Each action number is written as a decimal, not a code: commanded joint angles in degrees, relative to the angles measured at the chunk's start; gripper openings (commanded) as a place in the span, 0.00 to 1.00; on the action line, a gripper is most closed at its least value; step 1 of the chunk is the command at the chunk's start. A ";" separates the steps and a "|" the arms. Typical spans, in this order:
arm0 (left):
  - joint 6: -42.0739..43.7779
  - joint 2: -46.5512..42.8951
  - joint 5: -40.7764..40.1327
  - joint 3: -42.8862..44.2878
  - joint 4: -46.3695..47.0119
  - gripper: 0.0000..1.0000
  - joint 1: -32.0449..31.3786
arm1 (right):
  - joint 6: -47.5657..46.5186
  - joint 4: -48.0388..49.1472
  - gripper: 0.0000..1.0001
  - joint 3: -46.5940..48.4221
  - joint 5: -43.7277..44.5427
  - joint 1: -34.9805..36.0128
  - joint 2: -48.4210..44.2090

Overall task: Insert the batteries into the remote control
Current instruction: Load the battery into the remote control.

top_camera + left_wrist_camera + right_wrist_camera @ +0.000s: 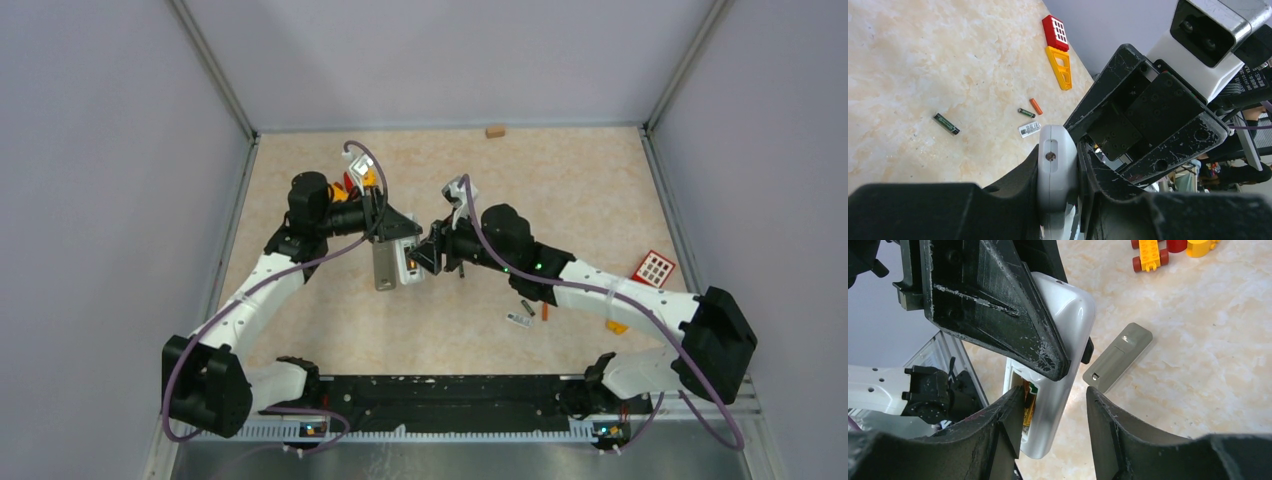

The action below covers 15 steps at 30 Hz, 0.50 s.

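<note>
My left gripper (398, 238) is shut on the white remote (1057, 165) and holds it above the table with the open battery bay facing my right gripper (430, 256). In the right wrist view the remote (1063, 340) stands between my open right fingers. The left fingertip (1015, 407) sits at the bay, where an orange battery (1029, 409) lies; the right fingertip is clear of the case. Two dark green batteries (946, 124) (1026, 112) and one orange battery (1036, 106) lie on the table.
The grey battery cover (1118, 357) lies flat on the table under the remote. A white label strip (1029, 129) lies by the loose batteries. A red grid block (1055, 31) and a yellow block (1060, 66) lie at the right wall. A red-yellow toy (1148, 250) sits behind the left arm.
</note>
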 commanded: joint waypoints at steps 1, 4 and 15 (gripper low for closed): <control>-0.74 0.45 0.38 3.11 2.10 0.00 0.03 | -2.55 -3.18 0.49 2.28 1.55 0.82 -0.28; -0.81 0.60 -0.48 3.49 1.34 0.00 0.03 | -2.63 -7.12 0.47 4.49 5.20 1.56 1.19; 1.11 1.91 -0.68 5.88 -3.78 0.00 0.03 | -9.47 -14.24 0.28 7.91 10.31 4.68 3.62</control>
